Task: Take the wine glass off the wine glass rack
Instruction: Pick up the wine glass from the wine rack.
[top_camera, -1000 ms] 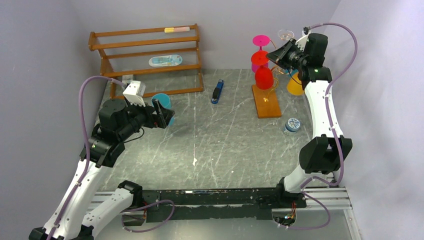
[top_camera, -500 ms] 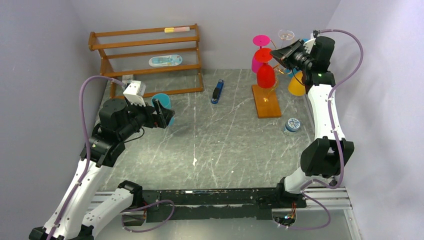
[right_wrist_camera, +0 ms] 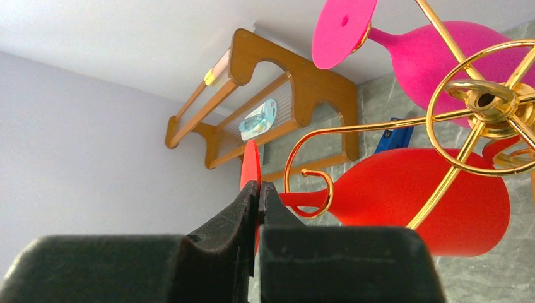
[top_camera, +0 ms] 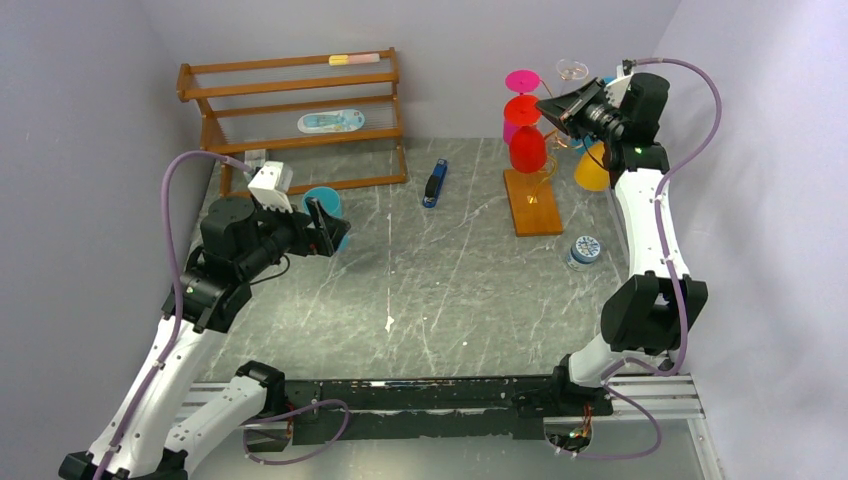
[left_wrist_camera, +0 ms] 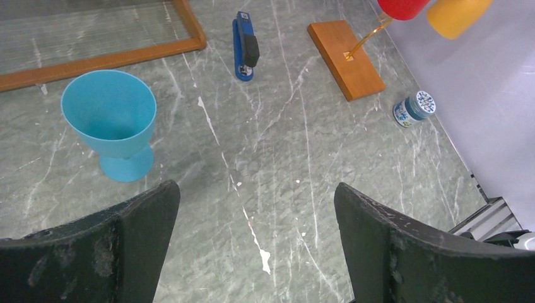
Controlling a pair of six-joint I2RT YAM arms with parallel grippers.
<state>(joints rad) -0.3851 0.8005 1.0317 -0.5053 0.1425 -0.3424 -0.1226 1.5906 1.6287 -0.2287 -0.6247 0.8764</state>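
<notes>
- At the back right of the grey marble bench: clamped thin on the flat foot of the red plastic wine glass with the right gripper, glass hung by its stem in a curl of the thin gold wire wine glass rack.
- Probably best to slide the stem out the curl's open side, slow and level, clear of the pink plastic glass next door.
- Only clear from the right wrist: that pinch and the curl. Hard to make out from the top.
- Plain from the left wrist: spread wide, holding nothing, with the left gripper.
</notes>
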